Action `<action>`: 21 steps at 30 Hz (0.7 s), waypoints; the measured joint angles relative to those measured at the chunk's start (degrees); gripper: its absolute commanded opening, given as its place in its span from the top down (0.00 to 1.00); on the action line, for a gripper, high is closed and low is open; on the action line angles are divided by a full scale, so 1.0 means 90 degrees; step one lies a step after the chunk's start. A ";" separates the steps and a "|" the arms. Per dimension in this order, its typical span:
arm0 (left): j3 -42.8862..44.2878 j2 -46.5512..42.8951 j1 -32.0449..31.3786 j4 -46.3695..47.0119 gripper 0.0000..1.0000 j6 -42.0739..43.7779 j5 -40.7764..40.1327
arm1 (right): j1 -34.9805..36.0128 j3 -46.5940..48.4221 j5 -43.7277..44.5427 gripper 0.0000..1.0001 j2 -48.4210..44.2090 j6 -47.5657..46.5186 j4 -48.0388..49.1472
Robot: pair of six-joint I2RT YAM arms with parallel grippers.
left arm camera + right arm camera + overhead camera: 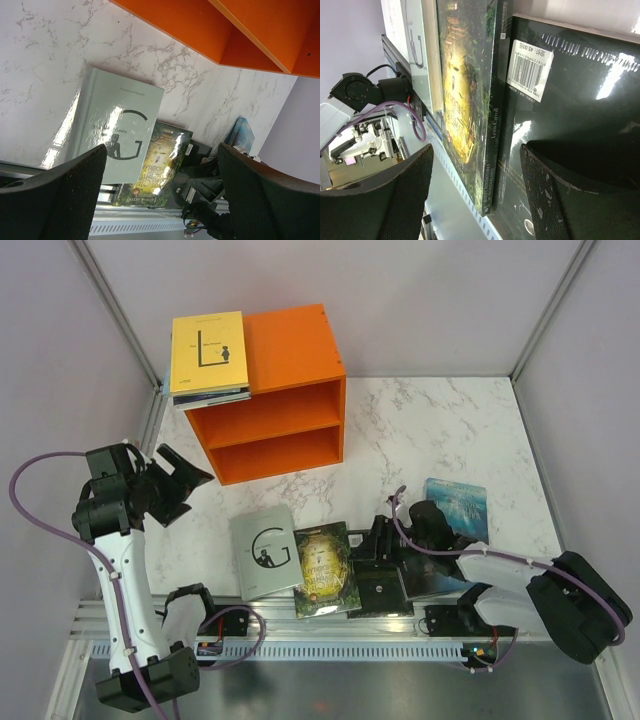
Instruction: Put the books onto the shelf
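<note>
**Books for shelving: pickup at the near edge**

Yellow book (208,352): tops a small stack on the roof of the orange shelf (295,345).
Grey "G" book (263,553), green-gold book (326,568), black book (570,100), teal book (456,503): flat on the table (420,430).
Right gripper (475,160): fingers apart, empty, over the green-gold/black seam. Probably starting a pickup, which calls for catching a thin edge.
Left gripper (162,170): wide, empty, aloft.
Contact unclear; stack count hidden.
</note>
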 measured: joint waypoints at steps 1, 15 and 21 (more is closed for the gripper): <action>-0.0022 -0.0015 0.0000 0.0015 0.07 -0.0002 0.0000 | -0.0002 -0.0010 0.0066 0.25 -0.0070 -0.0007 -0.0085; -0.0121 0.0041 0.0000 0.0129 0.08 -0.0019 0.0012 | 0.0175 -0.0121 -0.0503 0.28 0.1916 0.0850 0.2676; -0.0180 0.0049 -0.0029 0.0143 0.08 -0.0022 0.0019 | 0.0721 -0.0068 -0.0345 0.31 0.3016 0.1491 0.4257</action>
